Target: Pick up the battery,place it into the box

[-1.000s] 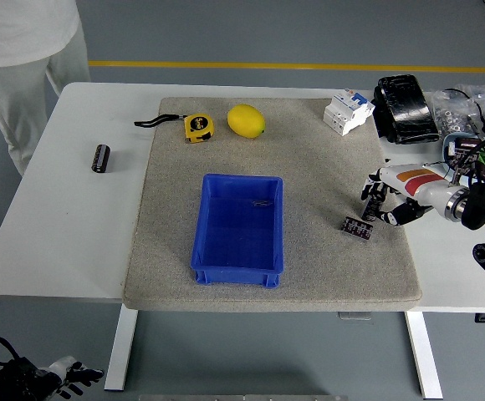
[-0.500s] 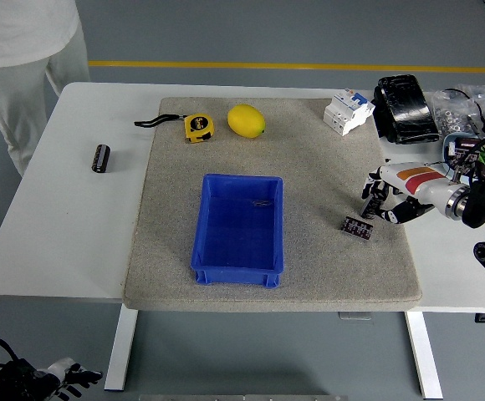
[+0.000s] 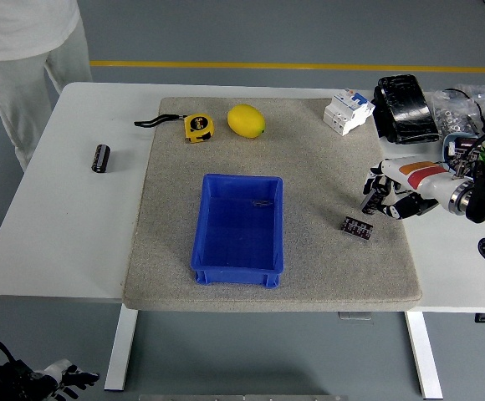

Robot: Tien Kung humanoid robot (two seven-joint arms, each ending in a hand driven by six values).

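Observation:
The battery [image 3: 100, 158], a short black cylinder, lies on the bare white table [image 3: 50, 217] at the left, off the grey mat [image 3: 309, 175]. The blue box [image 3: 239, 228] stands open-topped in the middle of the mat with nothing visible in it. My right hand [image 3: 383, 197] hovers over the mat's right edge, far from the battery, its fingers relaxed and pointing left, holding nothing. My left hand [image 3: 65, 375] hangs below the table at the bottom left corner, fingers spread.
A yellow tape measure [image 3: 197, 126], a lemon [image 3: 246, 121] and a white circuit breaker [image 3: 347, 111] lie along the mat's far side. A small dark circuit board [image 3: 357, 227] sits by my right hand. A black packet [image 3: 405, 109] and cables crowd the far right. A person [image 3: 25, 50] stands at the far left.
My right hand has lifted slightly. The battery, the box and the left hand have not moved.

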